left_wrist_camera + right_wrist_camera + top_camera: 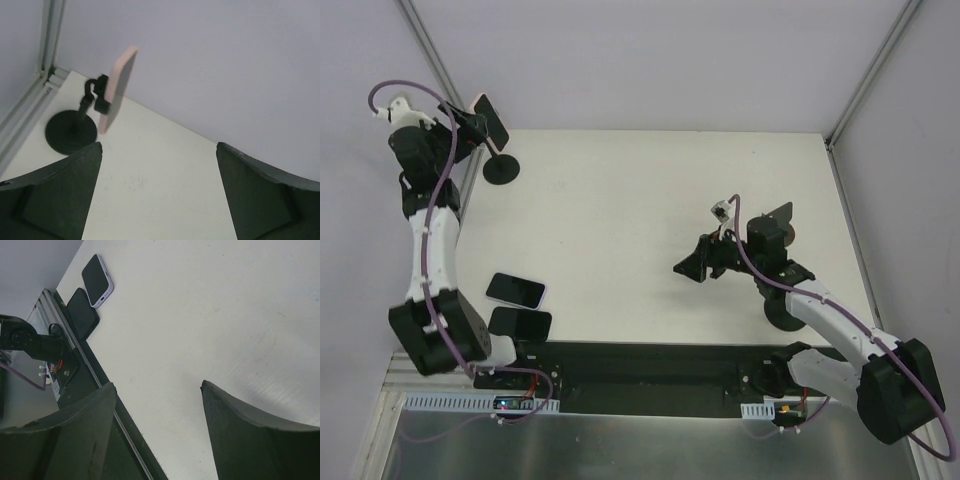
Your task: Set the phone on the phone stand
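A phone [491, 118] with a dark screen and a pink back [117, 87] sits tilted in a black phone stand [502, 168] at the far left corner; the stand's round base [71, 132] rests on the table. My left gripper [465, 125] is open and empty just left of it; in the left wrist view the gripper [159, 150] is apart from the phone. Two more phones lie flat at the near left: a lilac-edged one [516, 290] [97, 280] and a black one [520, 325] [82, 312]. My right gripper [695, 265] [157, 385] is open and empty above the table's middle right.
A second black phone stand [777, 222] with no phone stands at the right behind the right arm, its round base [782, 314] near the front edge. A black strip [650, 360] runs along the table's near edge. Frame posts stand at the back corners.
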